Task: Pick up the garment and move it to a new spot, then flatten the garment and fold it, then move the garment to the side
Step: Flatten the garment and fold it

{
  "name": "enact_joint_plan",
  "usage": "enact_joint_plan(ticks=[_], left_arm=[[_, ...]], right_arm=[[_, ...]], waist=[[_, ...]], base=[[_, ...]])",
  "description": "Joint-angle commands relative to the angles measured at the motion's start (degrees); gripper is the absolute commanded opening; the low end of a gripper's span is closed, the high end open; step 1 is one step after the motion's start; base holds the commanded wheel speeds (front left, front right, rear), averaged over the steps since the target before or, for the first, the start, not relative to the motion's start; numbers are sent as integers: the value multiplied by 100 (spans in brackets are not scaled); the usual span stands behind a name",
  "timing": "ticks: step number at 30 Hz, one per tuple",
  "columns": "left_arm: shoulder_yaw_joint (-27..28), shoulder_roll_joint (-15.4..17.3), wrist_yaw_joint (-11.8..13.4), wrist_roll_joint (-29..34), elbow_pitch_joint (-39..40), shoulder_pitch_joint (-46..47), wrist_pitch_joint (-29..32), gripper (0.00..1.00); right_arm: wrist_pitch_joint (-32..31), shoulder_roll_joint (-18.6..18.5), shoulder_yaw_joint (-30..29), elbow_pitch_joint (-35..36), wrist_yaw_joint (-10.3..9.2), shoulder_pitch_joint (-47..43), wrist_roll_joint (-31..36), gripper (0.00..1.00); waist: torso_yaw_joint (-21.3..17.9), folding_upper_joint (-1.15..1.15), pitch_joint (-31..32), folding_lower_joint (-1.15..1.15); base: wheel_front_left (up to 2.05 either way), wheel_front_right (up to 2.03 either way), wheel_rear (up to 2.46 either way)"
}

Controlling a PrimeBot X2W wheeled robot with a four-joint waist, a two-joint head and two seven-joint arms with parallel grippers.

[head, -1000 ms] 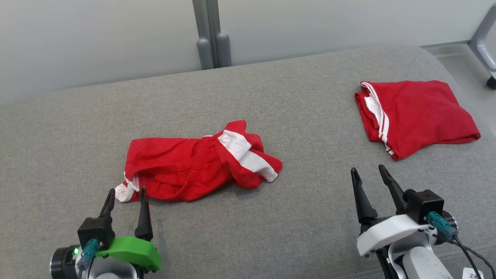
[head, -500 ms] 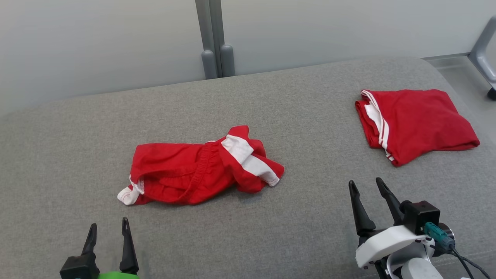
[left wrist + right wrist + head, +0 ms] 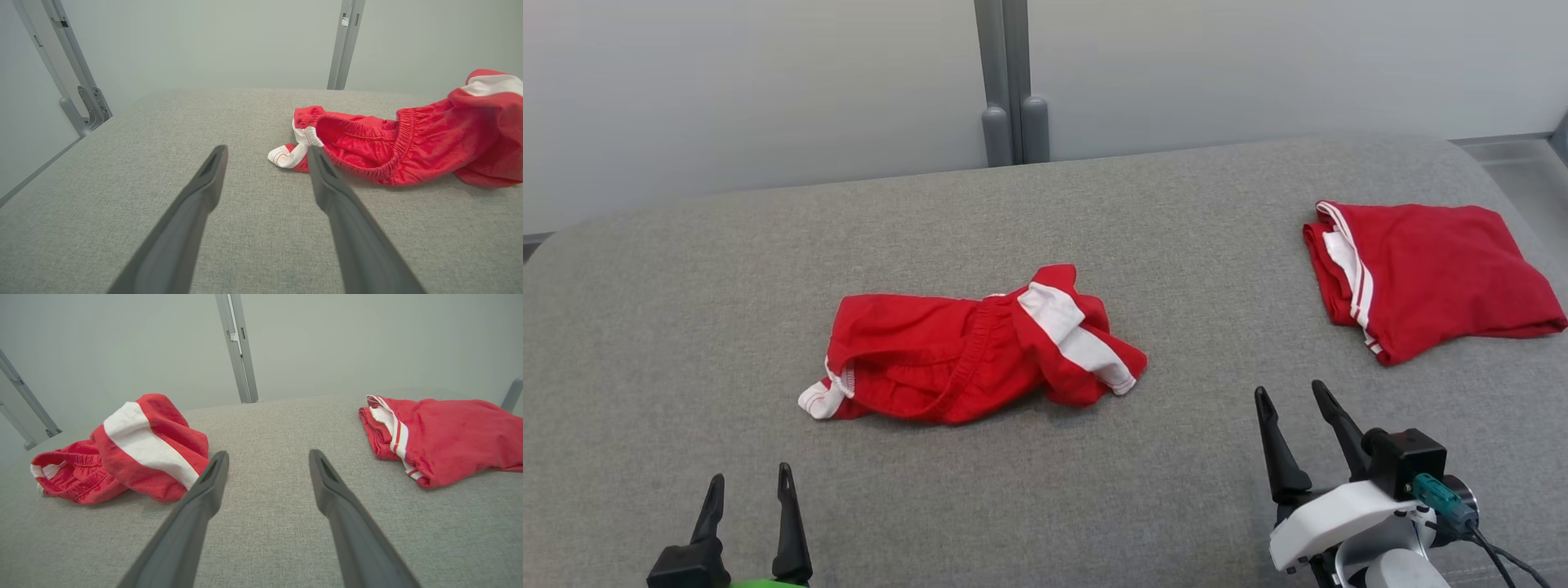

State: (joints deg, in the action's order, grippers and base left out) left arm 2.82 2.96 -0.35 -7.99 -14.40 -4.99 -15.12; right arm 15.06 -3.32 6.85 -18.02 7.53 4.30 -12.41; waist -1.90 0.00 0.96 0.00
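The crumpled red garment [image 3: 980, 355] is lying bunched near the middle of the grey cushion [image 3: 1176, 474]. The left gripper [image 3: 751, 474] is hovering to its near left, jaws spread and holding nothing. The right gripper [image 3: 1290, 389] is hanging to its near right, equally spread and empty. A pinch taking only the white cuff [image 3: 818, 400] at the garment's near-left corner risks lifting a single layer and dragging the rest along tangled. A low approach risks the fingers digging into the soft upholstery. Two red garments are showing, this crumpled one and a folded garment [image 3: 1429, 273] at the far right, along with two grippers and one cushion.
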Motion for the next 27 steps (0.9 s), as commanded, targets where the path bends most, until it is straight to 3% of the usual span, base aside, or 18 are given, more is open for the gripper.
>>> enact_joint_plan(ticks=[1, 20, 27], left_arm=[[8, -1, -13, 28, -5, -19, 1, 100], [-306, -2, -38, -114, -4, 160, 0, 100], [-754, 1, -84, -143, 64, 583, 1, 100]], right_arm=[[14, -2, 9, -5, -9, -62, 31, 100], [14, -58, 135, -247, -9, 126, -71, 100], [14, -158, 406, -768, -9, 761, -357, 100]], waist=[[32, 0, -9, 0], [248, 0, -269, 0], [646, 0, -960, 0]], base=[[0, 0, 0], [0, 0, 0], [0, 0, 0]])
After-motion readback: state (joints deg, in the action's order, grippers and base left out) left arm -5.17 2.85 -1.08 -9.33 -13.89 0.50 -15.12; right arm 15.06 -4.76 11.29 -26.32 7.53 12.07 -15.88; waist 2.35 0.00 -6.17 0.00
